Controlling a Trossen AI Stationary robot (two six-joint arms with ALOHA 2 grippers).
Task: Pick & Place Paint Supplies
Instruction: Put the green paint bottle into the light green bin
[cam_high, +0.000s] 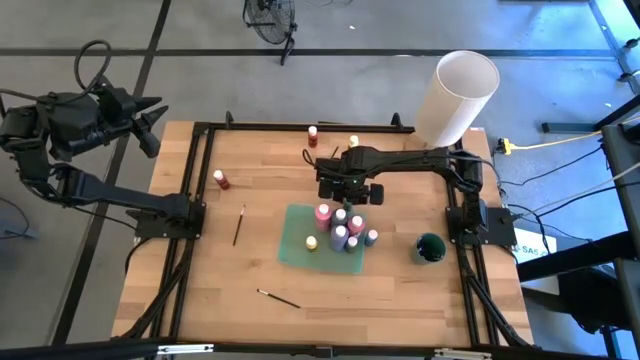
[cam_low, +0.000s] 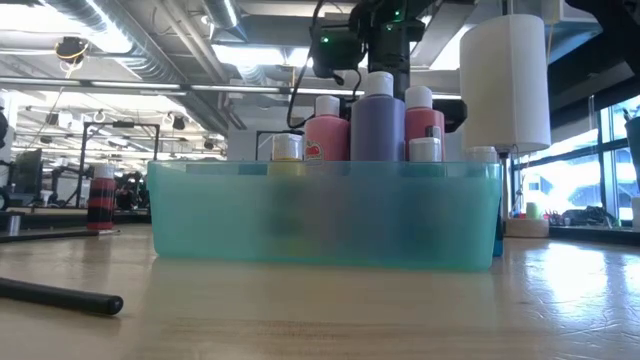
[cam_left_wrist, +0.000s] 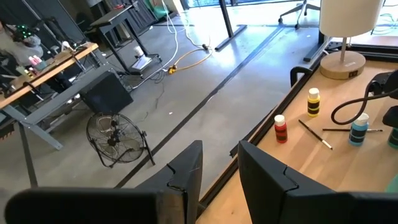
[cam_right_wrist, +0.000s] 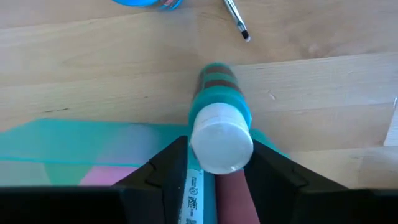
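From above, a pale butcher-block table with visible plank seams sits inside a black frame. A translucent teal tray lies near the middle, holding a tight cluster of small paint bottles with white caps. The right gripper hangs at the tray's far edge, down at table level. A red bottle stands alone on bare wood to the left, two more bottles stand near the far rail, and a thin dark brush lies left of the tray, another brush nearer the front edge. A round dark green cup sits right of the tray, and a tall white cylinder stands at the far right corner. The left gripper is parked beyond the table's left far corner, over grey floor.

At table height, the tray's frosted wall blurs the bottles inside; pink, purple and pink-red bottles rise above its rim, and open wood lies in front.

The left wrist view shows its two dark angular fingers parted with a narrow gap between them, holding nothing.

The right wrist view shows smooth dark fingers on either side of a teal bottle with a round white cap; whether they press it I cannot tell. It stands on wood at the tray's edge, with a brush tip well beyond it.
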